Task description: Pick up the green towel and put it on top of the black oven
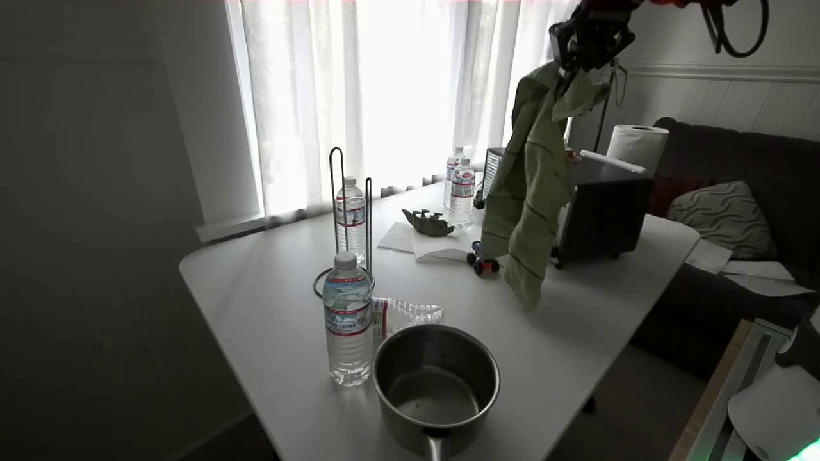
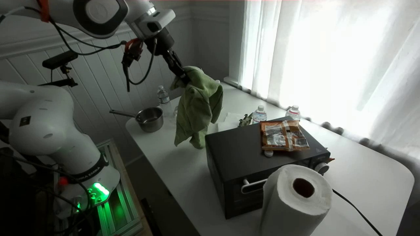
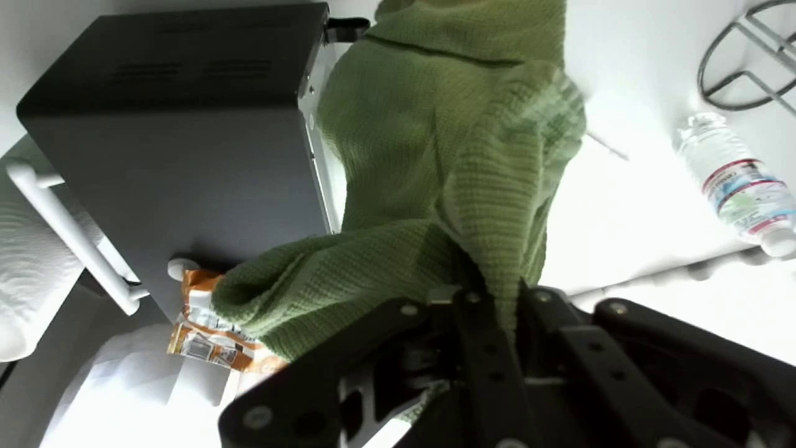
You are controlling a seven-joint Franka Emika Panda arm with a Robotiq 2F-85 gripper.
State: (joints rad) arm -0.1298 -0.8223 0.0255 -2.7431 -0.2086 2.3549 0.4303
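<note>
The green towel (image 1: 541, 166) hangs bunched from my gripper (image 1: 567, 80), above the table and beside the black oven. In an exterior view the towel (image 2: 197, 106) hangs just off the oven's (image 2: 236, 154) rear edge, and my gripper (image 2: 185, 78) pinches it near its top. In the wrist view a fold of the towel (image 3: 404, 137) runs between the closed fingertips (image 3: 507, 298). The oven (image 3: 186, 174) is to the left there. In an exterior view the towel covers part of the oven (image 1: 605, 211). I cannot tell whether the towel touches the oven.
An orange snack bag (image 2: 283, 135) lies on the oven top. A paper towel roll (image 2: 297, 203) stands at the oven's front. A steel pot (image 1: 439, 390), a water bottle (image 1: 348, 326), a wire holder (image 1: 370, 224) and a toy car (image 1: 482, 259) are on the table.
</note>
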